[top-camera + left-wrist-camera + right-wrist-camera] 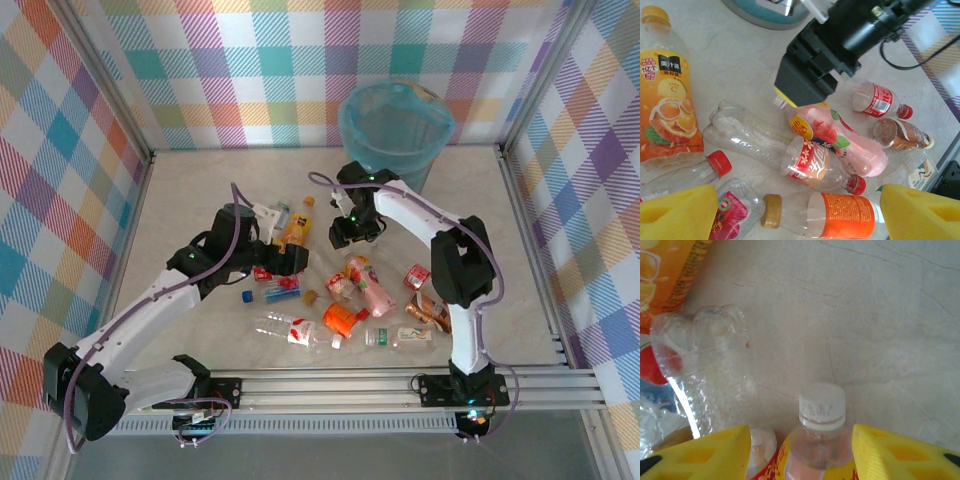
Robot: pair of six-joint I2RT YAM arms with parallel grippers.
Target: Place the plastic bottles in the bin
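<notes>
Several plastic bottles (pixel 340 300) lie scattered on the pale table in front of the bin (pixel 395 125), a round light-blue basket at the back. My right gripper (pixel 802 455) is part open above a pink bottle (pixel 817 440) with a white cap (pixel 821 405), which lies on the table. The base of a red-labelled clear bottle (pixel 760 447) is visible beside the left pad. My left gripper (pixel 797 215) hangs open over a clear bottle with an orange label (pixel 840 215) and a gold cap. In the top view the right gripper is low over the pile, the left one higher.
An orange juice bottle (pixel 667 100) lies left of the pile, with a crumpled clear bottle (pixel 745 132) beside it. A brown bottle (pixel 900 132) and a small red-labelled one (pixel 875 97) lie to the right. The right arm's black wrist (pixel 840 45) crosses above. Checked walls enclose the table; a metal rail (pixel 400 380) runs along the front.
</notes>
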